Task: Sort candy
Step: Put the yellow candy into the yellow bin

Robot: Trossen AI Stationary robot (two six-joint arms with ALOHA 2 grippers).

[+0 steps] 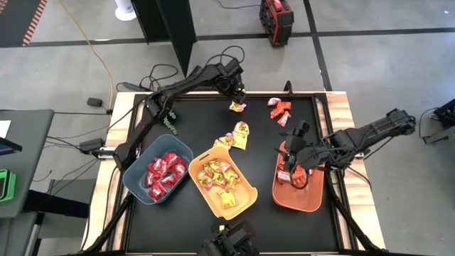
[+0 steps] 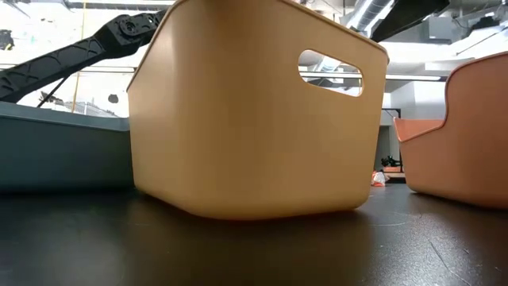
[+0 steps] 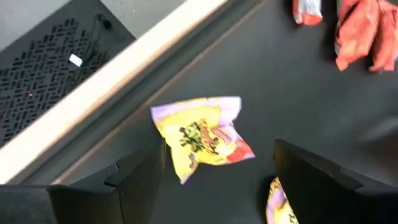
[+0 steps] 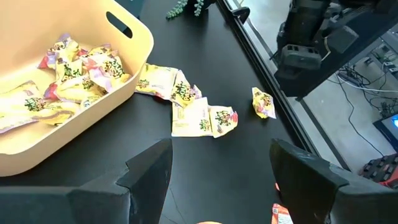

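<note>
My left gripper (image 1: 237, 96) (image 3: 217, 155) is open near the table's far edge. Its fingers stand on either side of one yellow candy with pink marks (image 3: 202, 137) (image 1: 237, 107) that lies flat on the black mat. My right gripper (image 1: 295, 147) (image 4: 221, 155) is open and holds nothing, above the far end of the orange bin (image 1: 298, 195). A few orange-red candies (image 1: 279, 110) (image 3: 360, 31) lie near the far edge. A small heap of yellow candies (image 1: 238, 135) (image 4: 186, 106) lies by the yellow bin (image 1: 245, 203). Deep red candies (image 1: 162, 173) fill the blue-grey bin (image 1: 135, 188).
The three bins stand in a row near the table's near edge; the yellow one (image 2: 246, 111) holds several yellow candies (image 4: 74, 68). A green sprig (image 1: 169, 121) lies at the left. The wooden rim (image 3: 112, 81) runs close behind the left gripper. Bare mat lies between the bins and the far candies.
</note>
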